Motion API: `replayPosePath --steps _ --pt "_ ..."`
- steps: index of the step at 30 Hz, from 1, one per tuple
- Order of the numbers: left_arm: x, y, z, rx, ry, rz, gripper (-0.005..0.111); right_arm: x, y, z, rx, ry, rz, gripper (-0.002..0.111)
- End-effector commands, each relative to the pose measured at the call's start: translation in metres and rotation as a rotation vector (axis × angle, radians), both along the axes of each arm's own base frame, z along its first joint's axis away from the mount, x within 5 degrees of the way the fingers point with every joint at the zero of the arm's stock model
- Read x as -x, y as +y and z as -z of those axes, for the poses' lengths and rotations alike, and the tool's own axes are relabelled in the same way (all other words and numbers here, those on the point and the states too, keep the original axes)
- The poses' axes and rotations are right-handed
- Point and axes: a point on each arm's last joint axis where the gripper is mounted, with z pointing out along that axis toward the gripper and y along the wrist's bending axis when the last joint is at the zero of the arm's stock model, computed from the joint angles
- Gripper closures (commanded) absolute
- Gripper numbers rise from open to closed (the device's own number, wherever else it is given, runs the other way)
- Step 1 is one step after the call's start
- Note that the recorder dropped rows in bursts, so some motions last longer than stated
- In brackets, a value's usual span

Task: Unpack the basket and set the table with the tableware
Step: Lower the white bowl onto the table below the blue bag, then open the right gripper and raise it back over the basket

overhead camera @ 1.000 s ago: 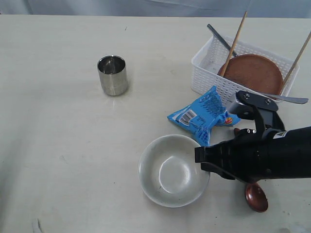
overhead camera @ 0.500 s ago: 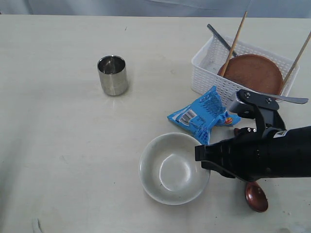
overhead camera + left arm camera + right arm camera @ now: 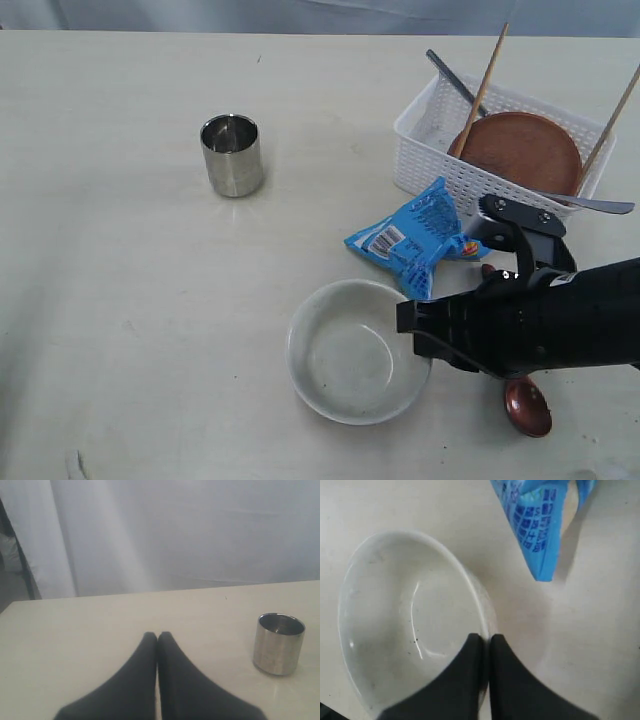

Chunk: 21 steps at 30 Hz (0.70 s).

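Note:
An off-white bowl (image 3: 345, 355) is held just above the table (image 3: 130, 300) at the front middle. My right gripper (image 3: 416, 336) is shut on its right rim; in the right wrist view the fingers (image 3: 486, 639) pinch the rim of the bowl (image 3: 395, 610), one inside and one outside. The white basket (image 3: 430, 150) at the back right holds a brown plate (image 3: 522, 150), two chopsticks (image 3: 487, 80) and metal cutlery (image 3: 595, 204). A dark spoon (image 3: 527, 405) lies under my right arm. The steel cup (image 3: 232, 155) stands at the left. My left gripper (image 3: 158, 635) is shut and empty, well away from the cup (image 3: 278, 643).
A blue snack packet (image 3: 415, 238) lies between the bowl and the basket, close to my right gripper; the right wrist view shows the packet (image 3: 540, 520) just beyond the bowl. A metal handle (image 3: 450, 78) sticks out over the basket's far rim.
My right arm has come down slightly and the bowl in its grip has levelled a little. The cup, basket and packet have not moved.

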Motion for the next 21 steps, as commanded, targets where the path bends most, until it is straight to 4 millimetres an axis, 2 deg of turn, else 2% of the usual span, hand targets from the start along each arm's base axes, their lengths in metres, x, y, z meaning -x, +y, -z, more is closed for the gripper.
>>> replayPosePath --steps 1,3,8,16,21 --pt "0.0002 0.0002 0.0009 0.008 0.000 -0.004 0.107 -0.0008 0.0006 0.0005 0.005 -0.002 -0.005 0.108" --pt "0.0002 0.0002 0.0009 0.008 0.000 -0.004 0.107 -0.0025 0.0018 -0.0013 0.000 -0.009 -0.005 0.101" --pt "0.0002 0.0002 0.0009 0.008 0.000 -0.004 0.107 -0.0071 0.0042 -0.0057 -0.010 -0.029 0.003 0.076" --pt "0.0002 0.0002 0.0009 0.008 0.000 -0.004 0.107 -0.0083 0.0037 -0.0058 -0.007 -0.040 0.010 0.073" --pt "0.0002 0.0002 0.0009 0.008 0.000 -0.004 0.107 -0.0083 0.0037 -0.0058 -0.007 -0.040 0.010 0.046"
